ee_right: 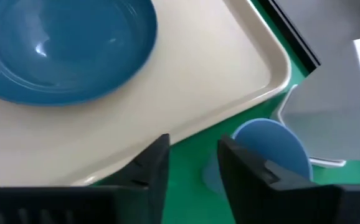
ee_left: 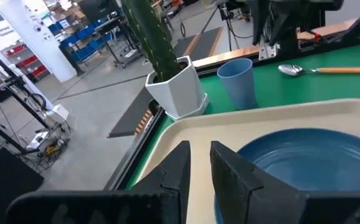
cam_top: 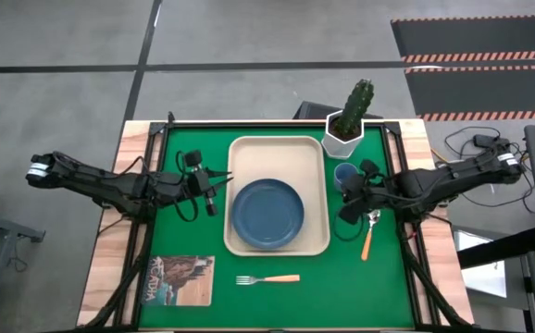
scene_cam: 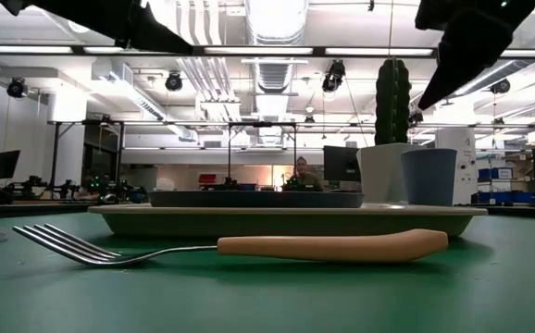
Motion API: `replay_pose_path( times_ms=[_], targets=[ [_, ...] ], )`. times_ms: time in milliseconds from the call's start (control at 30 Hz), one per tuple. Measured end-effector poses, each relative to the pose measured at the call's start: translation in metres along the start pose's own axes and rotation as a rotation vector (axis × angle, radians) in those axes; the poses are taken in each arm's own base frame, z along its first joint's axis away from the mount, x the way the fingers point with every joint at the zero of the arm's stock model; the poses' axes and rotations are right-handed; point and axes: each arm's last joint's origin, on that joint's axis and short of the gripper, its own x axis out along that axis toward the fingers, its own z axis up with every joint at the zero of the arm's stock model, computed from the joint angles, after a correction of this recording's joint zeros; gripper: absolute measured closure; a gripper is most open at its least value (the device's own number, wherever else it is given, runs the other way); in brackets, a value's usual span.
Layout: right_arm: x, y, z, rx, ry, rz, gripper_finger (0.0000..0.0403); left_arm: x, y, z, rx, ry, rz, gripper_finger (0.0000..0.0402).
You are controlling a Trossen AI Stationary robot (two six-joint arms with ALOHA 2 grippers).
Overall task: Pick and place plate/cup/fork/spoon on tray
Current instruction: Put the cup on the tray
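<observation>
A: Where's everything at?

B: Round dark blue plate (cam_top: pixel 267 212) sitting on the cream rectangular tray (cam_top: pixel 245 154). Small blue cup (cam_top: pixel 345 175) just off the tray's right edge, by the white cactus pot (cam_top: pixel 342 141).

A: And the arms?

B: Right gripper (cam_top: pixel 354 191) held high near the cup, fingers parted, empty. Left gripper (cam_top: pixel 214 190) hovering at the tray's left rim, slightly parted, empty too.

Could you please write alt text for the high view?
A blue plate sits on a cream tray on a green table. The cup and spoon lie right of the tray by the right hand; the fork lies below.
</observation>
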Motion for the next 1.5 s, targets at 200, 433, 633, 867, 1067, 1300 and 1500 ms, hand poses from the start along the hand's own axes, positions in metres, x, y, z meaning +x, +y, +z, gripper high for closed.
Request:
replay_pose_path(
  times_ms=[200, 433, 633, 867, 1067, 1300, 1500],
  targets=[
    [0.015, -0.014, 0.004, -0.046, 0.055, -0.063, 0.0217, 0.000, 0.000, 0.001, 0.033, -0.011, 0.003, 0.0357],
    [0.034, -0.036, 0.005, -0.025, 0.159, -0.052, 0.0211, 0.000, 0.000, 0.002, 0.074, -0.018, 0.006, 0.0357],
    [0.049, -0.044, 0.004, -0.008, 0.205, 0.033, 0.0216, 0.000, 0.001, 0.002, 0.076, -0.020, 0.006, 0.0357],
    [0.057, -0.044, 0.002, -0.008, 0.225, 0.042, 0.0217, 0.000, 0.001, 0.002, 0.075, -0.019, 0.006, 0.0357],
    [0.067, -0.041, 0.001, -0.021, 0.262, 0.029, 0.0241, 0.000, 0.000, 0.002, 0.076, -0.019, 0.006, 0.0357],
    [0.081, -0.036, -0.001, -0.039, 0.317, 0.021, 0.0323, 0.000, 0.000, 0.002, 0.075, -0.019, 0.006, 0.0357],
    [0.080, -0.035, 0.001, -0.057, 0.316, 0.031, 0.0389, 0.000, 0.000, 0.002, 0.075, -0.019, 0.006, 0.0357]
  ],
)
